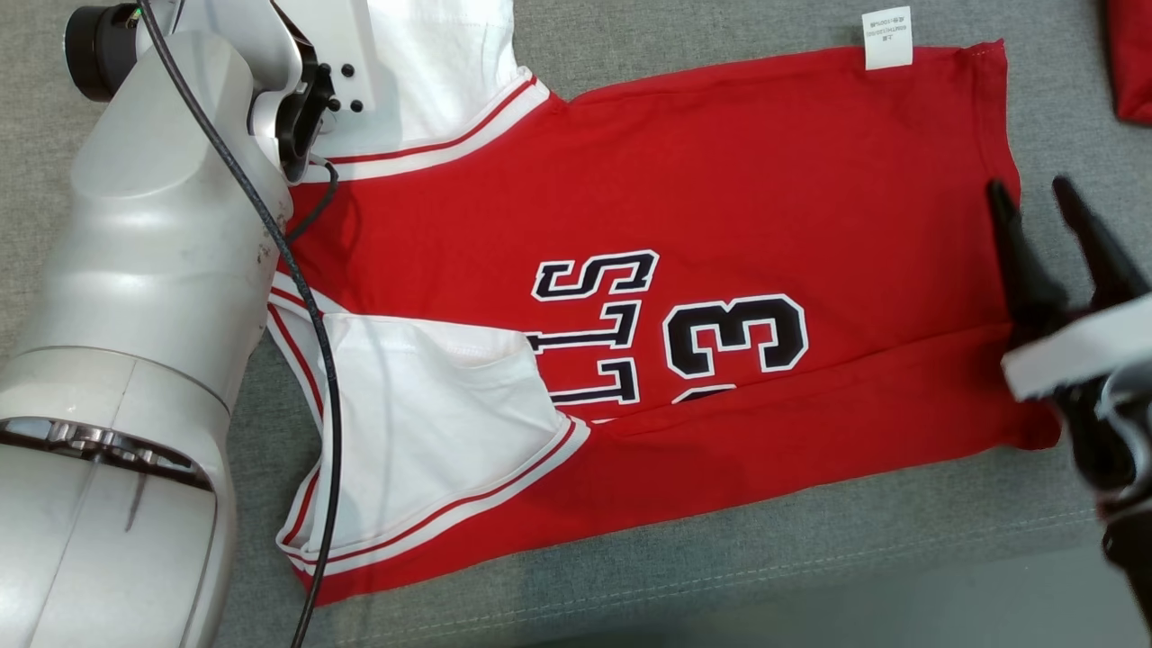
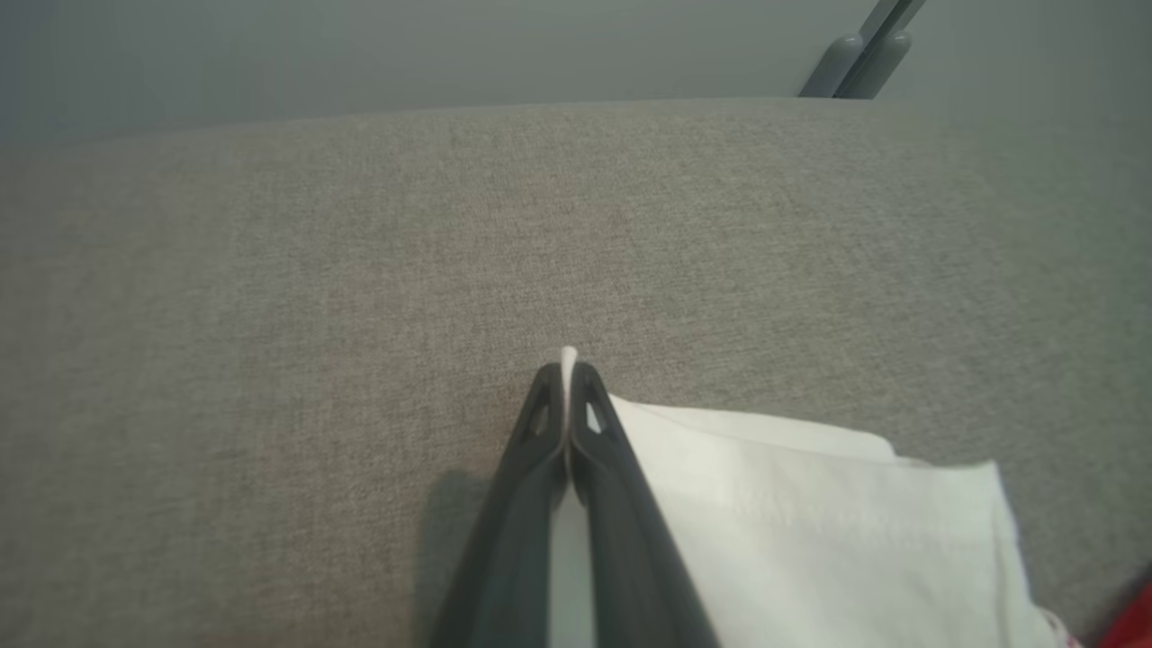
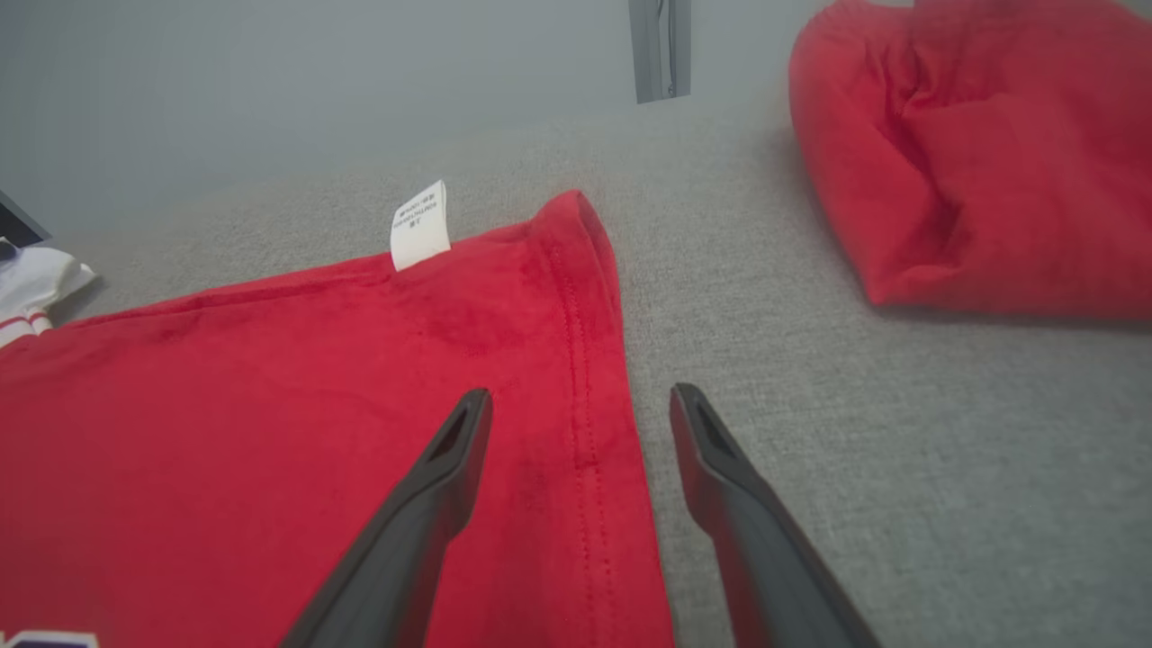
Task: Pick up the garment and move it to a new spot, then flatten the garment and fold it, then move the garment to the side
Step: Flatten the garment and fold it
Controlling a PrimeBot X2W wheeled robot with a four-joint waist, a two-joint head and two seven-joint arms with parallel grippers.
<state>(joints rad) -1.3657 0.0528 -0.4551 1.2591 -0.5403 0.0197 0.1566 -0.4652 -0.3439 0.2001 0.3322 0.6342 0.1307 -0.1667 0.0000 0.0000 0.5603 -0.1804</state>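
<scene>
A red jersey [image 1: 720,198] with white sleeves, striped trim and dark lettering lies spread sideways on the grey surface, its near long edge folded over. A white care label [image 1: 886,38] sticks out at its far edge. My left gripper [image 2: 567,367] is shut on the edge of the far white sleeve [image 2: 810,531], white cloth pinched between its fingertips; those fingers are beyond the top edge of the head view. My right gripper [image 1: 1035,193] stands open over the jersey's hem [image 3: 585,360], one finger above the red cloth, the other over the bare surface.
A second red garment [image 3: 981,153] lies bunched at the far right; its corner [image 1: 1132,63] shows in the head view. The grey cushioned surface [image 1: 720,558] ends in a seamed front edge near me. A grey wall stands behind.
</scene>
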